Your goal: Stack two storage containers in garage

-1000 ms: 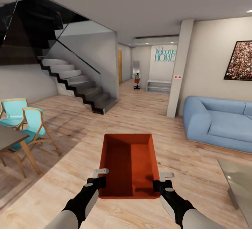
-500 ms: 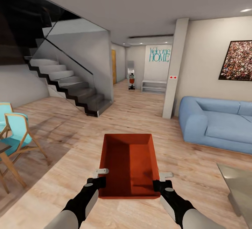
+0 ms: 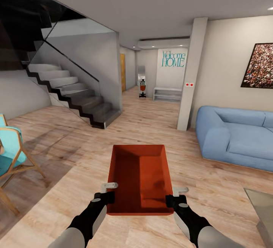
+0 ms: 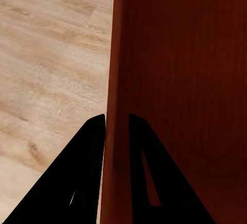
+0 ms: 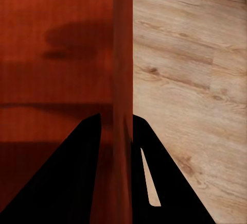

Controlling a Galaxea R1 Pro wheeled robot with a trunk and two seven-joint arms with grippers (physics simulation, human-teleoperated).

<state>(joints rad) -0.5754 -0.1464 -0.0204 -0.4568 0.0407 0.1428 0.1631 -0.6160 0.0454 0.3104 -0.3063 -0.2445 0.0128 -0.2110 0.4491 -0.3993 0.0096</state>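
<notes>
Red-orange storage container (image 3: 140, 179), open-topped and empty, held level in front of the trunk above the light wood-plank flooring (image 3: 151, 122) of the living room (image 3: 227, 100). Left gripper (image 3: 107, 191) clamped on the container's left wall near the close corner, right gripper (image 3: 175, 196) clamped likewise on the right wall. In the left wrist view, left gripper (image 4: 117, 126) with jaws pinching the thin wall (image 4: 116, 80): one dark finger outside over the planks, the other inside against the red interior. In the right wrist view, right gripper (image 5: 117, 126) with jaws pinching the opposite wall (image 5: 122, 54) the same way, a soft shadow across the inner floor of the bin. Black forearms reaching up from the lower edge of the head view on either side of the container.

Beyond the container, open plank floor running toward a hallway. To the right, a blue sofa (image 3: 239, 138) against a beige wall, a speckled framed picture (image 3: 259, 65) above it, and the corner of a glass coffee table (image 3: 263, 206) at the lower right edge. Between sofa and hallway, a pale square pillar (image 3: 191, 73) bearing two small red marks. At the far end, a wall with teal "Welcome HOME" lettering (image 3: 173, 59), a low white shelf (image 3: 167, 93) under it, and a small red-and-black object on the floor just beside, too small to identify. To the left, a dark-stepped staircase (image 3: 76, 96) with a glass balustrade, and at the left edge a turquoise wooden-framed chair (image 3: 11, 157).
</notes>
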